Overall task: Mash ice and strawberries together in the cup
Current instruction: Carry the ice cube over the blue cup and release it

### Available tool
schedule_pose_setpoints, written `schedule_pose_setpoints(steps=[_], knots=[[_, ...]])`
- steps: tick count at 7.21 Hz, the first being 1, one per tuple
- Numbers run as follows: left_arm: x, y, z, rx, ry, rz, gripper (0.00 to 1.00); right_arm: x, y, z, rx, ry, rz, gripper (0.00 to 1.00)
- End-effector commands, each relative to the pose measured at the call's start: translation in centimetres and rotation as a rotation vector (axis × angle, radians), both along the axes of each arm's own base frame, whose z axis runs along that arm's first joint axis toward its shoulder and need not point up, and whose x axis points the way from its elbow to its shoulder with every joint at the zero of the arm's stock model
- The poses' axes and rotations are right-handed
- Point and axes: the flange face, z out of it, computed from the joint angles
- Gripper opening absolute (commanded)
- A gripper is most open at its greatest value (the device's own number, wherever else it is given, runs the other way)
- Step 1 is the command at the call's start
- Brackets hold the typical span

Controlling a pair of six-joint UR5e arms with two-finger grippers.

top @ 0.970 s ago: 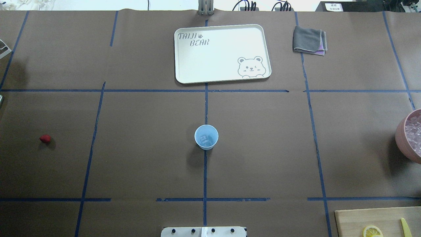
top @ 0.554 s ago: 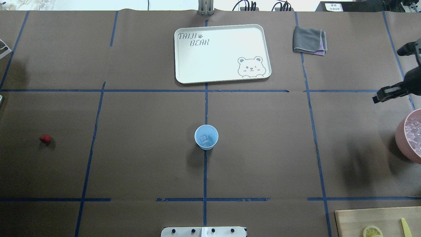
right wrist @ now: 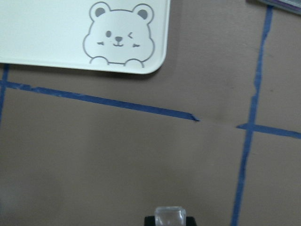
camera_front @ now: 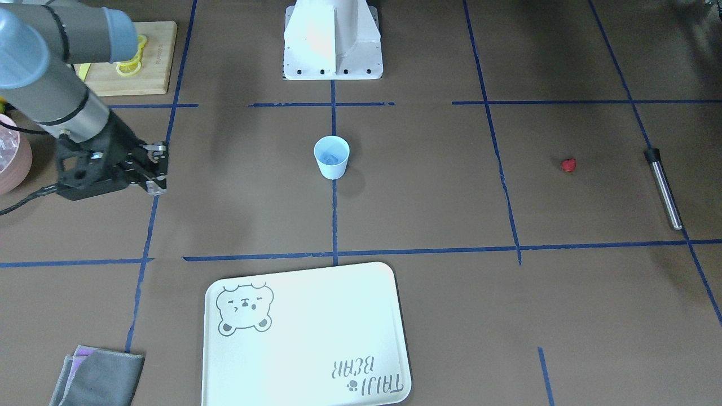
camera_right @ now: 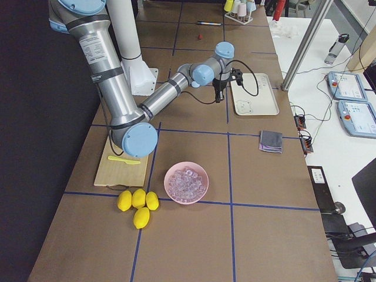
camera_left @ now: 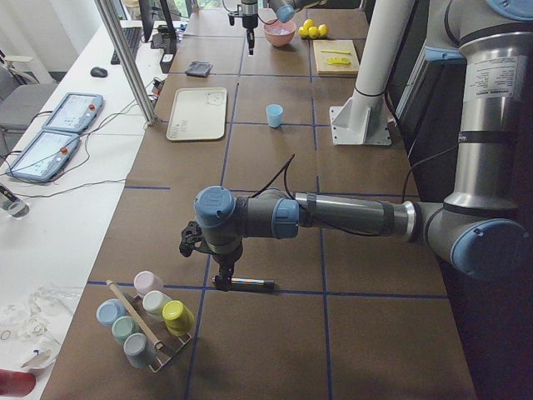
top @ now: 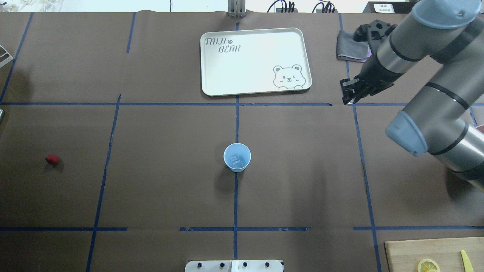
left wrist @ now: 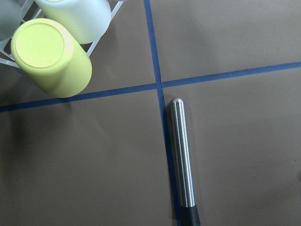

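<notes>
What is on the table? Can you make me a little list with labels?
cup: upright, mid-table, ice inside
strawberry: on the table, far from the cup
right gripper: holds an ice cube, near the tray
left gripper: over a metal rod; open or shut, cannot tell

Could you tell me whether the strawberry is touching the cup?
Apart. The overhead view shows the strawberry lying far left of the cup, with a wide gap between them.

Cream rectangular plastic tray [top: 257, 56], rounded corners: grey lettering "TAIJI BEAR" [top: 223, 44] beside a small paw-print mark in one corner; outlined winking bear face [top: 288, 76] in the opposite corner. White label [top: 382, 7] at the table's far edge: print too small to read.
</notes>
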Motion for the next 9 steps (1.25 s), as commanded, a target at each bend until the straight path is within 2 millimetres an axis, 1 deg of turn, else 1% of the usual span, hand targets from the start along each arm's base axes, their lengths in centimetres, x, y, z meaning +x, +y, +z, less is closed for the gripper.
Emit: schedule_pose_setpoints(steps=[1, 2, 3, 4, 5, 6, 8, 9], knots=[[0.0, 0.0, 0.2, -0.003, -0.001, -0.001, 1.00, -8.9, 3.9, -7.6, -0.053, -0.004, 0.062, 0.03], [0.0, 0.0, 0.1, -0.001, -0.001, -0.001, 1.00, -13.1, 5.9, -10.3, -0.055, -0.002, 0.098, 0.03], [0.0, 0.0, 0.2, -0.004, -0.001, -0.002, 1.00, -17.0, 7.1, -12.8, -0.074, 0.001, 0.123, 0.03], [0.0, 0.0, 0.2, -0.004, -0.001, -0.002, 1.00, -21.3, 9.1, -14.5, -0.085, 0.018, 0.148, 0.03], [0.0, 0.0, 0.4, -0.006, -0.001, -0.001, 1.00, -24.0, 11.0, -14.6, -0.072, 0.040, 0.150, 0.04], [0.0, 0.0, 0.5, -0.007, -0.001, -0.001, 1.00, -24.9, 12.0, -14.4, -0.072, 0.048, 0.146, 0.04], [0.0, 0.0, 0.5, -0.008, -0.001, -0.001, 1.00, -25.6, 13.1, -13.8, -0.075, 0.061, 0.132, 0.05], [0.0, 0.0, 0.5, -0.008, -0.001, 0.000, 1.00, -25.7, 13.1, -13.7, -0.078, 0.065, 0.131, 0.15]])
